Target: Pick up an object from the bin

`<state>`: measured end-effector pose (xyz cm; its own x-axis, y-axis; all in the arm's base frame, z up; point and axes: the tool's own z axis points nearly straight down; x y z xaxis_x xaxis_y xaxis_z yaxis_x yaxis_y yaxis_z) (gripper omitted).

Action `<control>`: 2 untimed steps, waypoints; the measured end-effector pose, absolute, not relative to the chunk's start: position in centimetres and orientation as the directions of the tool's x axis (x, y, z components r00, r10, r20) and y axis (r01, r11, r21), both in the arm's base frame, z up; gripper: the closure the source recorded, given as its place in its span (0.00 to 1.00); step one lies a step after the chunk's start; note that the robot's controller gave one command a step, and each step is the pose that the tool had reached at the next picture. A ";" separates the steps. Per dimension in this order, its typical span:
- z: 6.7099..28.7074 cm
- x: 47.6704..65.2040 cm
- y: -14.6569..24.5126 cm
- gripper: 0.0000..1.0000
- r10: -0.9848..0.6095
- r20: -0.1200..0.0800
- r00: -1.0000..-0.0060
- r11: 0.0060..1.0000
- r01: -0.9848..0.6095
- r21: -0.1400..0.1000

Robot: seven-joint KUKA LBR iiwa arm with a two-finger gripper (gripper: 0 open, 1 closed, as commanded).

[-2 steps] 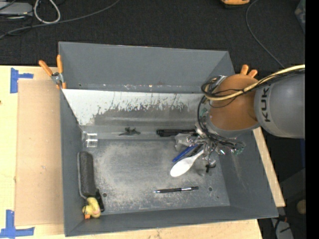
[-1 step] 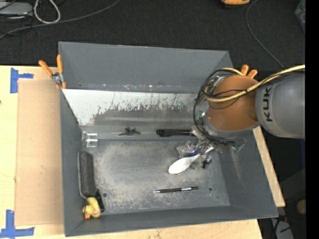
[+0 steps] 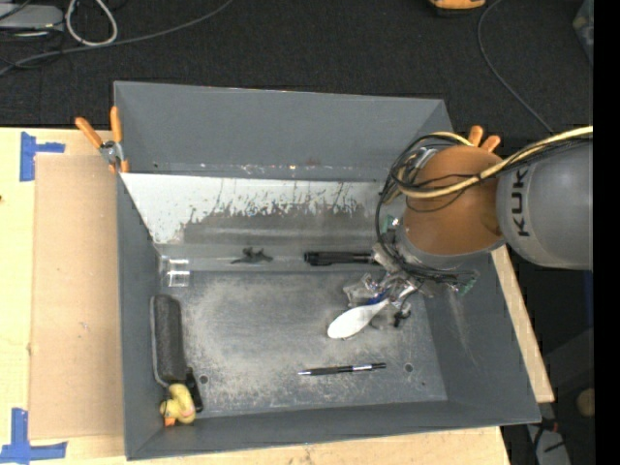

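A white spoon (image 3: 351,323) lies on the floor of the bin (image 3: 291,143), right of the middle, and every place here is told from it. Nearest the camera, a small yellow thing (image 3: 177,405) sits in the front corner, far to the spoon's left and well in front of it. A thin dark pen (image 3: 341,368) lies crosswise just in front of the spoon, apart from it. A black roller (image 3: 169,339) stretches front to back along the wall, well to the spoon's left, its near end touching the yellow thing.

The spoon's bowl points to the front left; its handle end, with a touch of blue, runs up to the back right. The pincer (image 3: 389,296) is low over that handle end, at or just above it. Whether it is open, closed or gripping the spoon cannot be told.

Behind the spoon, a black stick (image 3: 337,257) lies crosswise at the foot of the back wall. A small black scrap (image 3: 254,256) lies behind and to the spoon's left. A clear cup (image 3: 176,272) stands further left still. The orange cover (image 3: 450,206) and the arm (image 3: 552,211) rise behind and to the spoon's right.
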<state>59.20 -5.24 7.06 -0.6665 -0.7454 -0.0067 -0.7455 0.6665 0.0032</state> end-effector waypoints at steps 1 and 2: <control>8.6 59.1 -5.1 1.00 -0.746 -0.006 -0.666 0.666 -0.746 0.006; 10.4 59.1 -5.1 1.00 -0.745 -0.007 -0.667 0.667 -0.745 0.005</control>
